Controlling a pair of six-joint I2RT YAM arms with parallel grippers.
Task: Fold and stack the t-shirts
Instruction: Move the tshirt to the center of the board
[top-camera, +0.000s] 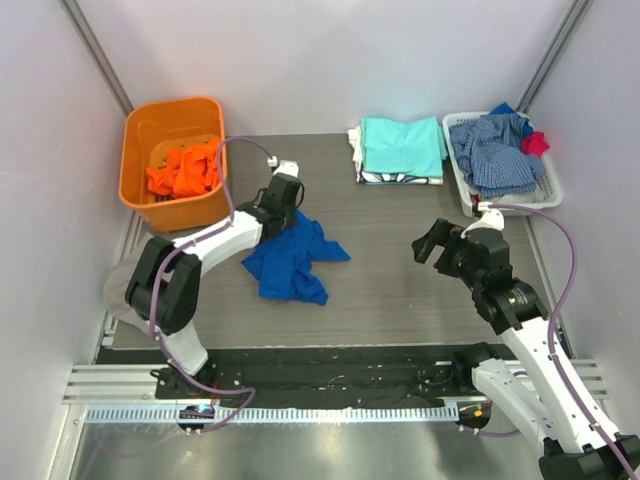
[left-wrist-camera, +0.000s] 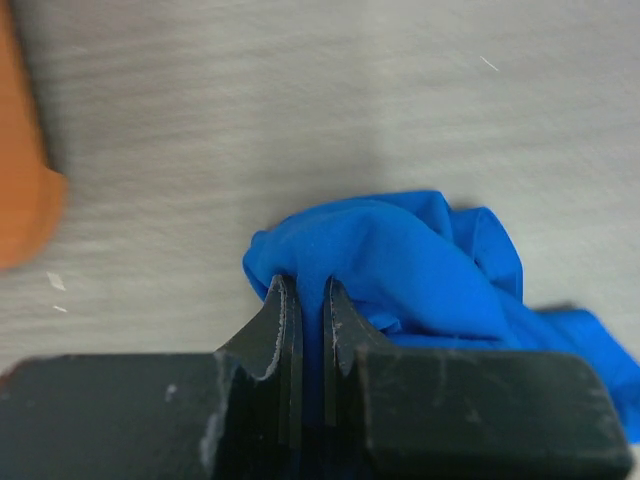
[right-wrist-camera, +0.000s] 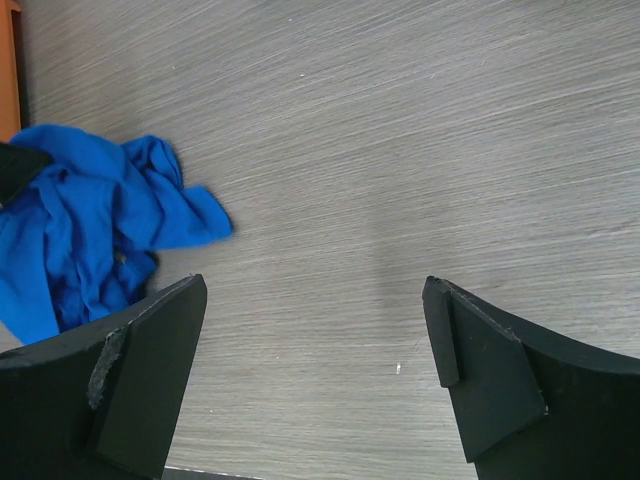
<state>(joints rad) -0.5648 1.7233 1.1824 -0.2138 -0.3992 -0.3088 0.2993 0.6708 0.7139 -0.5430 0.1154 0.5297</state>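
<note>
At the left tool (left-wrist-camera: 310, 300): jaws almost together, clamped on a raised fold of the royal blue t-shirt (left-wrist-camera: 400, 260), with the rest crumpled on the desk (left-wrist-camera: 300, 90) and spilling to that tool's right. Off to its left, an orange bin (top-camera: 140, 160) holding an orange t-shirt (top-camera: 185, 172). At the right tool (right-wrist-camera: 315, 300): spread wide, gripping nothing, poised above the desk, with the royal blue t-shirt off to its left. Ahead of it, a folded aqua t-shirt (top-camera: 402, 148).
</note>
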